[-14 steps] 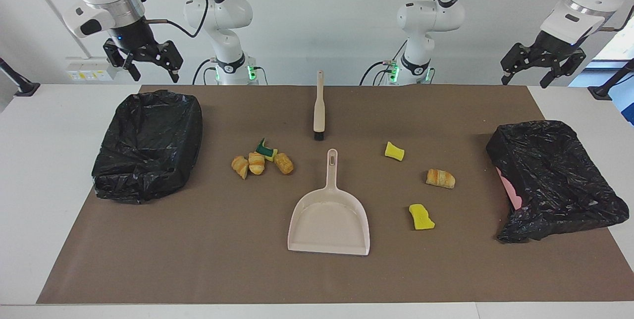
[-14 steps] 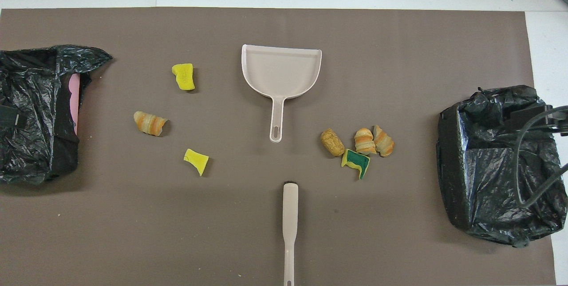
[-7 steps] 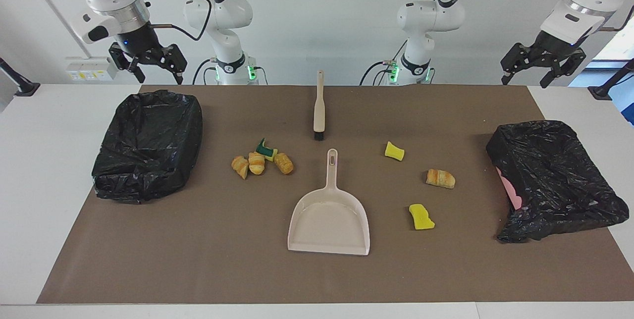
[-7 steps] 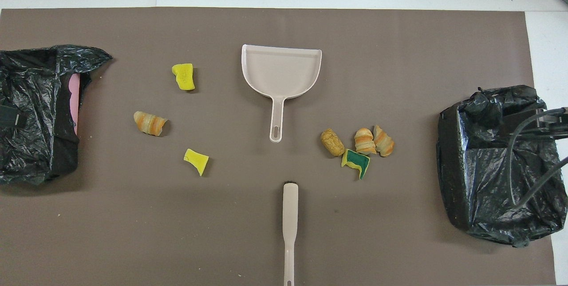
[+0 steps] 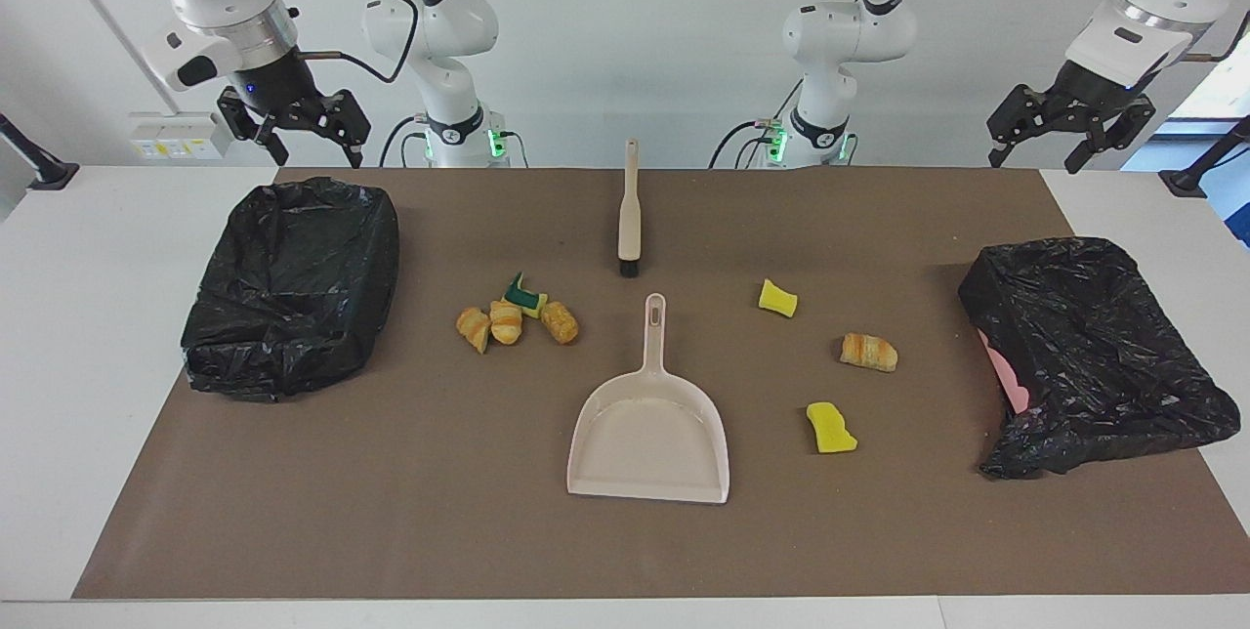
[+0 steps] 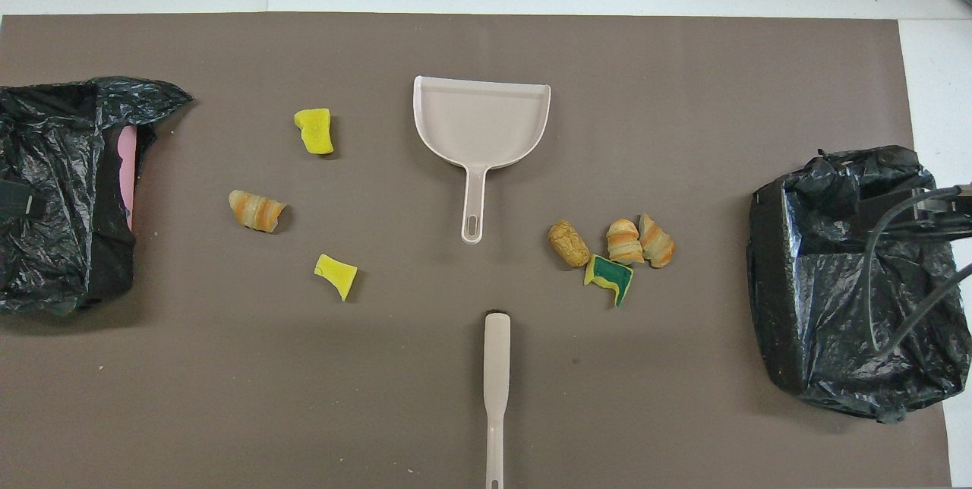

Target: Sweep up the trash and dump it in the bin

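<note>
Nothing has been picked up yet: the beige dustpan lies flat at the centre of the brown mat on the bench, its handle pointing to 12 o'clock in the facing view toward the brush, which lies just nearer the robots, bristles toward the pan. The trash sits in two groups. A tight cluster of three bread pieces with a green-and-yellow sponge chunk touching them lies at about 10 o'clock from the pan, toward the right arm's end. Scattered at 1 to 3 o'clock are a yellow sponge chunk, a lone bread piece and a second yellow sponge chunk, each apart from the others. A bin lined with a black bag stands at the right arm's end; a second black-bagged bin stands at the left arm's end, pink showing at its rim. The right hand hangs spread open and empty above the near edge of its bin; the left hand waits open and empty above its own bin. Risks as I judge them: the light sponges may skid or roll past the pan's lip under the brush, the thin brush handle lies flat and could slip from a pinch, and the sagging bag may catch the tipped pan.
</note>
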